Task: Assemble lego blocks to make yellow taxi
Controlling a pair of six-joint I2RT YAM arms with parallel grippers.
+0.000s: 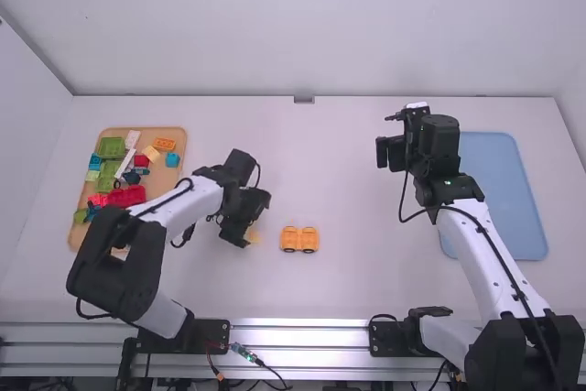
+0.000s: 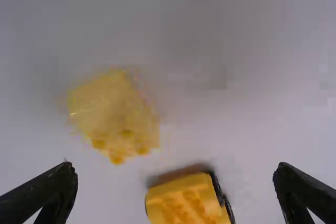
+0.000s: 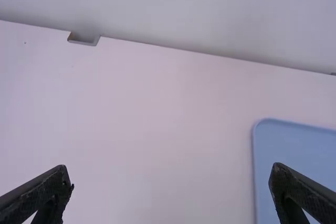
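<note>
My left gripper [image 1: 240, 237] is low over the table, left of the orange wheeled base [image 1: 299, 240], in the high view. A pale yellow block [image 1: 253, 237] lies close beside it on the table. In the left wrist view my left gripper [image 2: 176, 174] is open, the yellow block [image 2: 115, 116] and one end of the wheeled base [image 2: 186, 200] lying apart from each other. My right gripper [image 1: 383, 153] hangs at the right side of the table, left of the blue tray. The right wrist view shows my right gripper [image 3: 170, 174] open, with nothing between its fingers.
A wooden tray [image 1: 182, 148] with several loose green, red, blue, white and orange blocks stands at the left, partly behind the left arm. At the right lies a blue tray [image 1: 499, 194], also seen in the right wrist view. A wall borders the table's far edge.
</note>
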